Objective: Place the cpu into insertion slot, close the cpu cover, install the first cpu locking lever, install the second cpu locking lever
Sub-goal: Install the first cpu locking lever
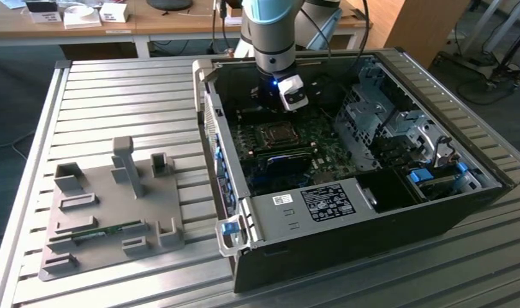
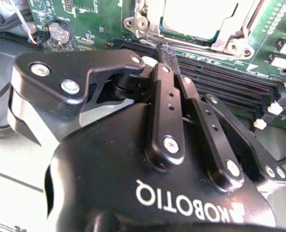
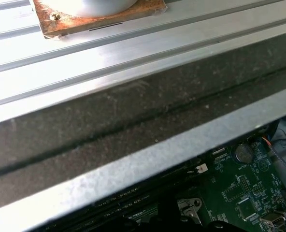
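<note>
One tool point(image 2: 163, 52), fingers pressed together on nothing, tips just beside the covered cpu point(image 2: 201, 17) in its socket.

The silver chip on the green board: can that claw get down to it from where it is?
Probably yes. The case lies open, the gripper hangs shut just beside the chip, and nothing stands between them. A metal frame rims the chip.

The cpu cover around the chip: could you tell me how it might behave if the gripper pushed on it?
The cpu cover looks like thin, shiny sheet metal, so it is probably stiff yet light, and a fingertip might slide on it. It lies flat around the cpu, so a downward push would likely move it little. The gripper hovers at its edge, fingers together.
</note>
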### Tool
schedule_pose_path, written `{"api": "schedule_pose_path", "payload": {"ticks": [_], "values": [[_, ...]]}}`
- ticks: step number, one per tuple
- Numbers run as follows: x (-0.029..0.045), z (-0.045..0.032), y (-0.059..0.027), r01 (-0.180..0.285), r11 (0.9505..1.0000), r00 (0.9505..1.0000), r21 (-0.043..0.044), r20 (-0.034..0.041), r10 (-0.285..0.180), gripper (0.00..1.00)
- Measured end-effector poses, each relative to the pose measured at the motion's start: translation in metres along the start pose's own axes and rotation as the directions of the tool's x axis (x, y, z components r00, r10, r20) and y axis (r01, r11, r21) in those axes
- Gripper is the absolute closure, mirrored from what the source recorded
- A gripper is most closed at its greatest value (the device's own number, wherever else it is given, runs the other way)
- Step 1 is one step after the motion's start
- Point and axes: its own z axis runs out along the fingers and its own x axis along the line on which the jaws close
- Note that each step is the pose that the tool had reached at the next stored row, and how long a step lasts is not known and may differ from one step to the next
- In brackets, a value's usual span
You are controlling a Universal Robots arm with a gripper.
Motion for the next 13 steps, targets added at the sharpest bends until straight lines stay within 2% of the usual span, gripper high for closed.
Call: {"api": "schedule_pose_path", "payload": {"ticks": [2, 4, 6, 9, 10, 13], "values": [[-0.0005, -0.0003, 0.0003, 0.000, 1.0000, 1.0000, 0.0021, -0.0028, 0.000, 0.89], [-0.0012, -0.0011, 0.0008, 0.000, 0.9999, 1.0000, 0.0108, -0.0098, 0.000, 0.89], [-0.0022, -0.0016, 0.0012, -0.002, 0.9998, 0.9997, 0.0199, -0.0244, 0.002, 0.89], [-0.0038, -0.0018, 0.0019, -0.005, 0.9993, 0.9983, 0.0375, -0.0583, 0.007, 0.89], [-0.0043, -0.0016, 0.0022, -0.006, 0.9990, 0.9977, 0.0434, -0.0666, 0.009, 0.89], [-0.0046, -0.0015, 0.0023, -0.004, 0.9986, 0.9973, 0.0524, -0.0729, 0.008, 0.89]]}}
